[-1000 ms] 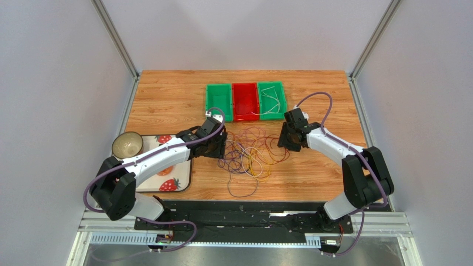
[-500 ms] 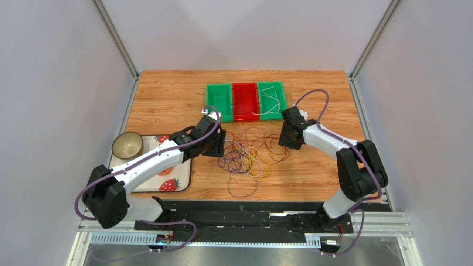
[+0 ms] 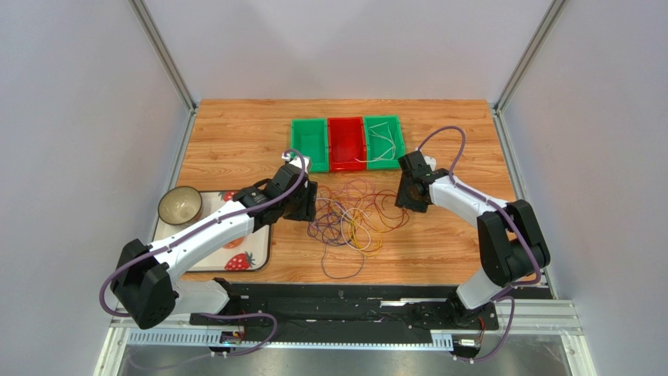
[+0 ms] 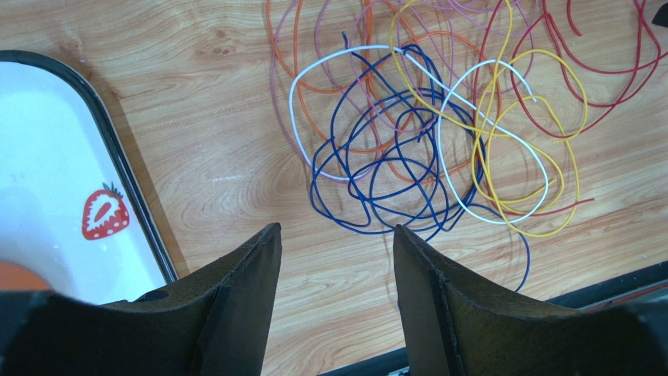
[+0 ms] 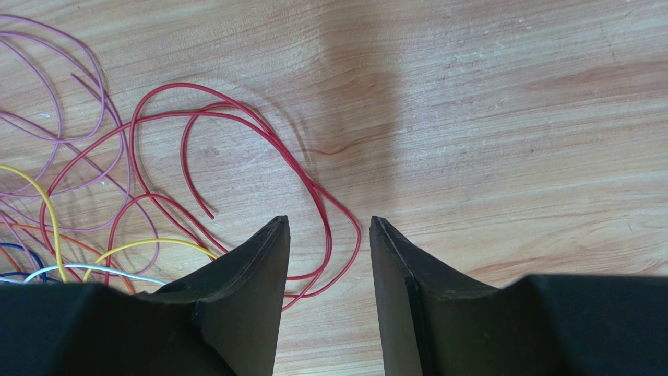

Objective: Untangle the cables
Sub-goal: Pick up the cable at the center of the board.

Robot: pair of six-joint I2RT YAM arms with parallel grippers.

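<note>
1. The cables (image 3: pixel 357 215) lie in one loose tangle on the wooden table (image 3: pixel 235 133), about mid-width and nearer to me than the row of bins.
2. My left gripper (image 4: pixel 335 235) sits at the left edge of the tangle. Its fingers are spread apart with nothing between them.
3. On the left wrist camera, the blue cable (image 4: pixel 376 157) coils just beyond those fingertips. A white cable (image 4: pixel 462 149) and a yellow cable (image 4: pixel 549 157) cross over it further right.
4. My right gripper (image 5: pixel 328 223) is at the right edge of the tangle. It is also released, and bare wood shows between the fingers.
5. On the right wrist camera, a loop of the red cable (image 5: pixel 188 84) curves into the gap between the fingertips. I cannot tell whether the fingers touch it.
6. At the far side stand a green bin (image 3: pixel 309 145), a red bin (image 3: pixel 346 145) and a second green bin (image 3: pixel 384 141), side by side. Pale strands lie in the right-hand one.
7. To the left, a strawberry tray (image 3: pixel 259 251) holds a bowl (image 3: pixel 179 205) at its far-left corner.
</note>
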